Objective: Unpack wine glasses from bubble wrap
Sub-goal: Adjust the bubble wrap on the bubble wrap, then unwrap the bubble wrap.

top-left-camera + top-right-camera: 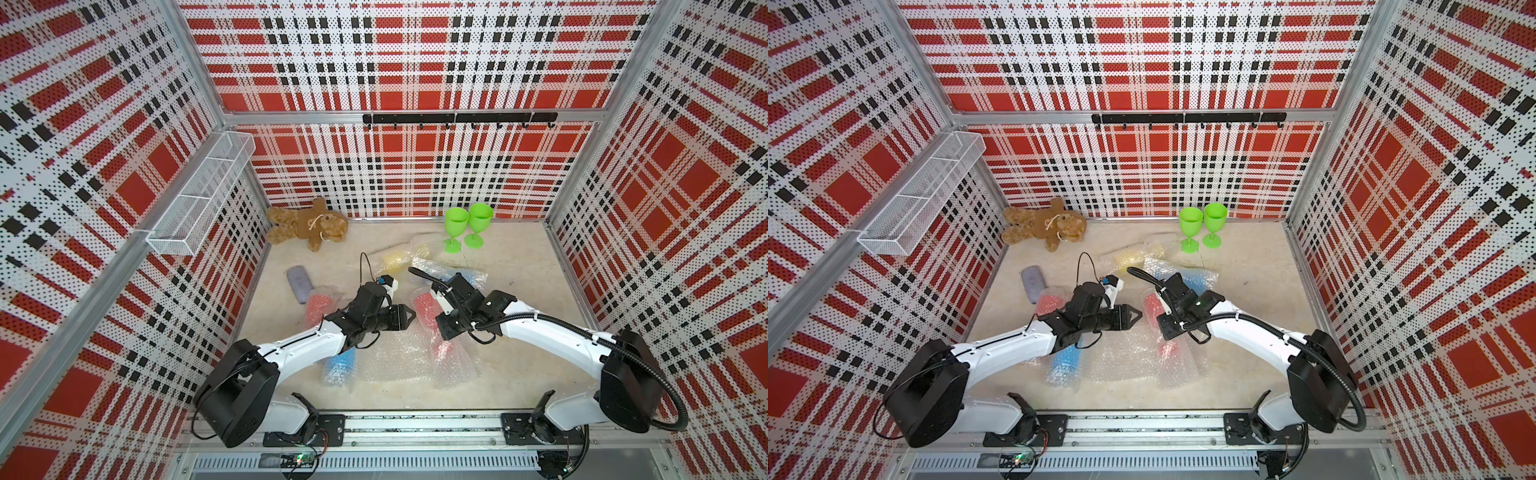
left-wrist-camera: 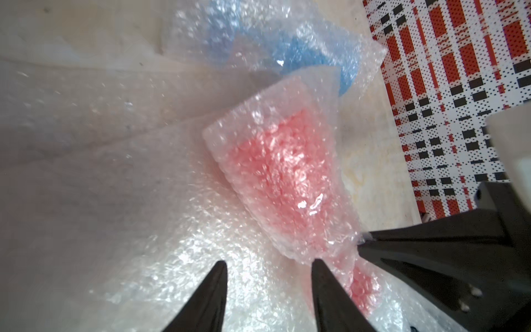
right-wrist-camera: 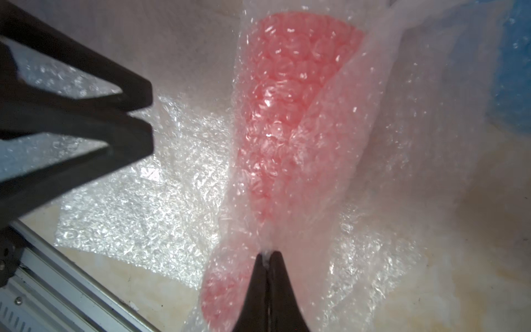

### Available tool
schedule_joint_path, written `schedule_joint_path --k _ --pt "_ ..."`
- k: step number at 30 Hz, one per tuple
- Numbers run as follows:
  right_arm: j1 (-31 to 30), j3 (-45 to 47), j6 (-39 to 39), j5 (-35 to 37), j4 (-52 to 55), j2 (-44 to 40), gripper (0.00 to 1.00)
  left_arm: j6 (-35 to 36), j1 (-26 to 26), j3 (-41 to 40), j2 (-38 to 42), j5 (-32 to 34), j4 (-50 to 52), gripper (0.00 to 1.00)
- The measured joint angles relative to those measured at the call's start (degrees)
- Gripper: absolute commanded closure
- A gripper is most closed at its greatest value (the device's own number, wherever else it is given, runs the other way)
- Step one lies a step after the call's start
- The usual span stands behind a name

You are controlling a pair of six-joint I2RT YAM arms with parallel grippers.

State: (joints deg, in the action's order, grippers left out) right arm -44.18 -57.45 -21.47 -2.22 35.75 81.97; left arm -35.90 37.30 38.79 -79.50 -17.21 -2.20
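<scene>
Cream padding covers the table (image 1: 519, 266). The red goblet (image 3: 287, 100) you are working on lies on its side near the middle, fully inside its wrap (image 3: 402, 143), with the bowl toward the back wall and the foot toward the rail.

Your right gripper (image 3: 268, 255) is pinched tight on a fold of wrap beside the stem, not on the goblet. That looks like a hold for peeling, since the plastic there is slack and clear of the bowl. Your left gripper (image 2: 268, 266) hangs just beside the same bundle, jaws about half apart with nothing between them. It is probably waiting to pin or take the goblet as the sheet comes away.

A loose sheet (image 1: 390, 361) lies flat just beside the bundle. Two green goblets (image 1: 457, 220) stand bare and upright, side by side at the back, so they appear to be done. A yellow goblet (image 1: 395, 258) and a blue goblet (image 1: 340, 365) lie wrapped.

In both top views your right arm covers the stem and the pinch. You cannot tell whether the fold is the sheet's free edge, or whether a left fingertip (image 2: 319, 267) touches the wrap. A second red goblet (image 1: 320, 303) is half hidden under your left arm.
</scene>
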Motion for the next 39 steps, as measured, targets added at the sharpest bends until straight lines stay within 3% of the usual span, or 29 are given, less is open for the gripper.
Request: schedule_joint_path --k 9,15,17,18,21,29,35,37,39 --pt "0.22 2.71 -6.32 -3.76 -13.88 -2.51 1.00 -0.22 -4.04 0.00 6.01 2.10 0.11 0.50" --pt "0.22 0.90 -8.22 -4.02 -18.29 4.42 0.99 0.20 -6.12 -0.09 7.02 3.54 0.83 0.50" --pt "0.22 0.68 -8.63 -4.44 -18.88 6.91 0.68 0.22 -6.10 -0.26 7.02 3.61 1.07 0.50" --pt "0.22 0.68 -9.05 -4.68 -18.95 7.82 0.59 0.24 -6.05 -0.39 7.02 3.63 1.22 0.50" --pt "0.22 0.13 -9.09 -5.01 -18.80 8.70 0.55 0.26 -5.75 -0.83 6.91 4.00 1.36 0.50" --pt "0.22 -1.68 -7.98 -5.51 -18.03 8.44 0.58 0.39 -4.68 -0.94 5.84 4.55 1.57 0.50" --pt "0.22 -1.68 -6.60 -6.93 -16.20 8.44 0.54 0.39 -4.50 -0.94 5.60 4.68 1.57 0.50" --pt "0.22 -1.68 -6.25 -7.39 -15.80 8.44 0.59 0.37 -4.15 -0.94 5.25 4.79 1.57 0.50" --pt "0.22 -1.84 -5.77 -7.58 -15.41 8.46 0.74 0.35 -3.43 -0.96 4.83 5.16 1.57 0.50"
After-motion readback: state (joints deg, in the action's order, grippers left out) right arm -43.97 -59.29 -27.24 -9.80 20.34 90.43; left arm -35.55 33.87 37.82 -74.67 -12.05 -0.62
